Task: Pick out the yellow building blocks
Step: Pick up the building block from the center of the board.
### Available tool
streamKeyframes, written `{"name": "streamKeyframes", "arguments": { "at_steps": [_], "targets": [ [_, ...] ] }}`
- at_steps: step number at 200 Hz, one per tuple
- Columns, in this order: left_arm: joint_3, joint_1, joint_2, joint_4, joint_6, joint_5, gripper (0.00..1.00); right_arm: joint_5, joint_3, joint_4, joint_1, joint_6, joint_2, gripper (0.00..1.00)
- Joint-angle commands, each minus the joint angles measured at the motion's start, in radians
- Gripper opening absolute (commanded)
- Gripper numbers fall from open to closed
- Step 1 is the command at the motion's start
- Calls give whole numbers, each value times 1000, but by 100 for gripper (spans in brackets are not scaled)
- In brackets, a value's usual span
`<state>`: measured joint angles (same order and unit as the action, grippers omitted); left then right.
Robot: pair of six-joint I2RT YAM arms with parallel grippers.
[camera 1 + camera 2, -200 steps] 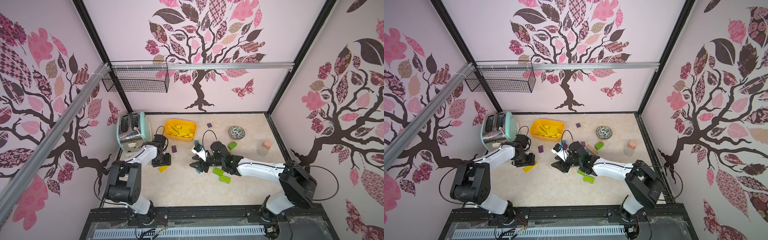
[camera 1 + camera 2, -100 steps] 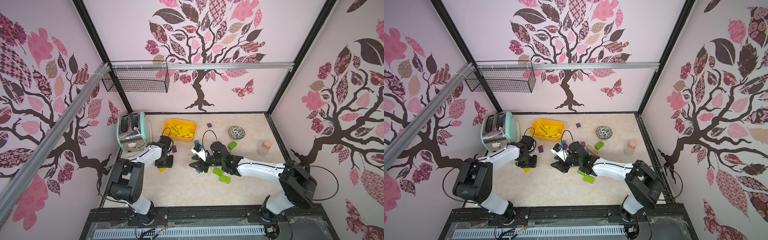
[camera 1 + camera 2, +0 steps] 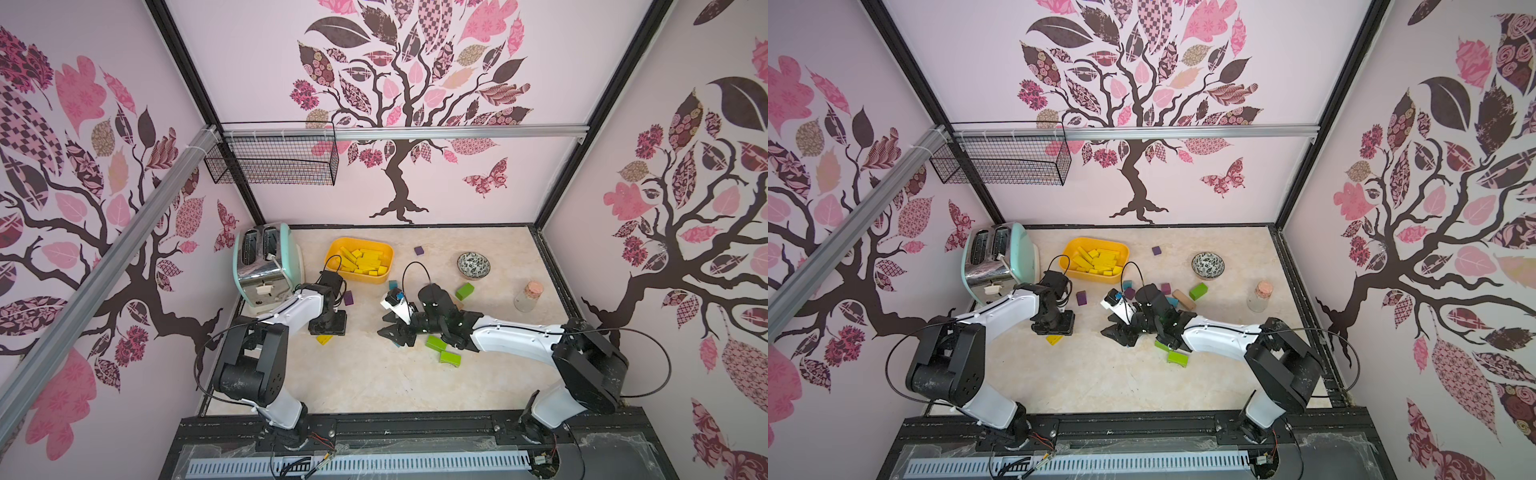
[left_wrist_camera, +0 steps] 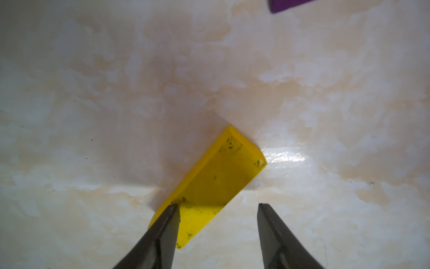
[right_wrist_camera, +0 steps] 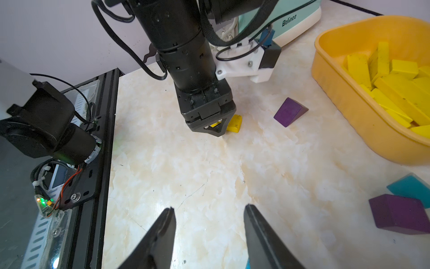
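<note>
Yellow bar block [image 4: 209, 184] lies flat on the surface [image 4: 116, 93], skewed under the left gripper [image 4: 217, 204], whose part-open jaws bracket one end unclamped, likely lining up a pinch; right gripper [image 5: 208, 207] hangs off to the side, jaws apart, empty.

Item: toaster [image 5: 288, 22], standing at ten o'clock on the table [image 3: 374, 382]. Marking: brand name "Belinee" in dark slanted letters on the mint-green side, just above the white base, legible in the right wrist view. In both top views it is too small to read.
</note>
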<state>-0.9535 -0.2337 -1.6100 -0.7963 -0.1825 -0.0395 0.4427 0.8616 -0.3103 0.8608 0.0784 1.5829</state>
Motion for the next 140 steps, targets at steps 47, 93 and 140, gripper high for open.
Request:
{"name": "streamKeyframes", "arguments": {
  "at_steps": [47, 93, 140],
  "targets": [
    [-36, 36, -51, -10, 22, -9, 60, 5, 35, 18, 4, 18, 17, 52],
    [-34, 34, -54, -13, 18, 9, 53, 17, 41, 19, 4, 8, 16, 52],
    [-35, 25, -65, -15, 17, 38, 45, 23, 66, 34, 4, 3, 36, 52]
  ]
}}
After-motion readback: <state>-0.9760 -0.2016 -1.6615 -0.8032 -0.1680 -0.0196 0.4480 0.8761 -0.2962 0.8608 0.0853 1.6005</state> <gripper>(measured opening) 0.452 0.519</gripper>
